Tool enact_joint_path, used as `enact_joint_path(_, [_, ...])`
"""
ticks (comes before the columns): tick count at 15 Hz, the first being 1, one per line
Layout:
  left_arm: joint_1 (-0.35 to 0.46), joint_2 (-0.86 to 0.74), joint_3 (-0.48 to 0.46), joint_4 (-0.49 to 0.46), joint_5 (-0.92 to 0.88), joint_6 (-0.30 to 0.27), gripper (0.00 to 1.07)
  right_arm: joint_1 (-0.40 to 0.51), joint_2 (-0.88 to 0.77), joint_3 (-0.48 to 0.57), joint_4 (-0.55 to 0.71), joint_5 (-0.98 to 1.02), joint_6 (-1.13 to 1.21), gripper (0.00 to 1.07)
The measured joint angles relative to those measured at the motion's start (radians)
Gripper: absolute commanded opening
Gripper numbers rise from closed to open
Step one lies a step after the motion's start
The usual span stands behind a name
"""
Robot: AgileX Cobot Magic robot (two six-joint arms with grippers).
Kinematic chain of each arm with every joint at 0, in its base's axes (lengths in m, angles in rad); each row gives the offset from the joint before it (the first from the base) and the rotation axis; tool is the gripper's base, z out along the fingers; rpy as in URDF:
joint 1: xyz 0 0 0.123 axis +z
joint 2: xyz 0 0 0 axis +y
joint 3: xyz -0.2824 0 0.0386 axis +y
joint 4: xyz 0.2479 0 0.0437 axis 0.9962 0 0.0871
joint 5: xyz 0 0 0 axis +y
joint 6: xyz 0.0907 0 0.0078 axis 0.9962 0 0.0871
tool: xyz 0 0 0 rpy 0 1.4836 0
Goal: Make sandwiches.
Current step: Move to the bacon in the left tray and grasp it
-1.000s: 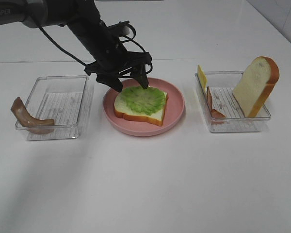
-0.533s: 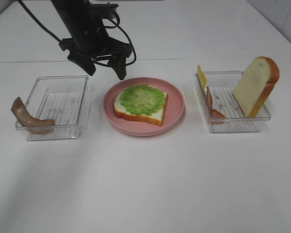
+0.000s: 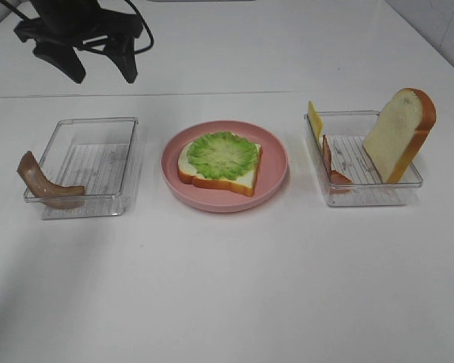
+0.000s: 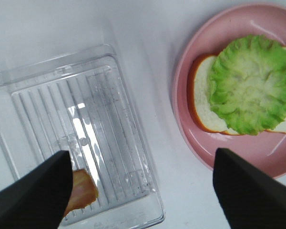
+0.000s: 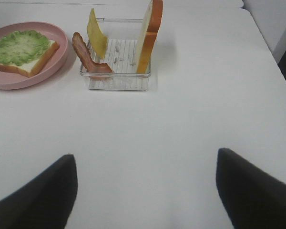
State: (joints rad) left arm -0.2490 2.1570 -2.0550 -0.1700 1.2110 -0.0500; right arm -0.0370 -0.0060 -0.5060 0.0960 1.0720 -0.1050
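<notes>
The bottom bread slice (image 3: 212,180) and lettuce (image 3: 223,153) lie stacked on the pink plate (image 3: 276,162); a bacon strip (image 3: 45,185) seems due next. The left hand (image 3: 102,72) hangs open, empty, high near the left tray (image 3: 98,122), whose outer wall that strip overhangs. The right hand (image 5: 145,191), also open, faces the right tray (image 5: 117,81) holding cheese (image 5: 97,36), a second bacon strip (image 5: 83,55) and the top bread slice (image 5: 150,33). Tray walls crowd any grasp.

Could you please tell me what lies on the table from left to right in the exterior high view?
A bacon strip → the left clear tray → the pink plate holding a bread slice topped with lettuce → a cheese slice → a second bacon strip → an upright bread slice.
</notes>
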Motion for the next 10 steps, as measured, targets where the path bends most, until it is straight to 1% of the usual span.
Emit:
enact_joint_path(2, [0.028,-0.087,0.045,0.021,0.001,-0.022,0.76,0.000,0.000,0.000,0.000,0.000,0.000,0.76])
enact_joint_path(5, [0.057,-0.206,0.163,0.070,0.001,-0.053,0.76,0.000,0.000,0.000,0.000,0.000,0.000,0.76])
enact_joint_path(6, [0.076,-0.290,0.252,0.098,0.001,-0.063,0.76,0.000,0.000,0.000,0.000,0.000,0.000,0.76])
enact_joint_path(7, [0.082,-0.319,0.284,0.111,0.002,-0.064,0.76,0.000,0.000,0.000,0.000,0.000,0.000,0.76])
enact_joint_path(8, [0.095,-0.389,0.365,0.156,0.004,-0.064,0.76,0.000,0.000,0.000,0.000,0.000,0.000,0.76])
enact_joint_path(9, [0.096,-0.411,0.392,0.178,0.004,-0.064,0.76,0.000,0.000,0.000,0.000,0.000,0.000,0.76])
enact_joint_path(10, [0.096,-0.443,0.444,0.215,0.004,-0.064,0.76,0.000,0.000,0.000,0.000,0.000,0.000,0.76])
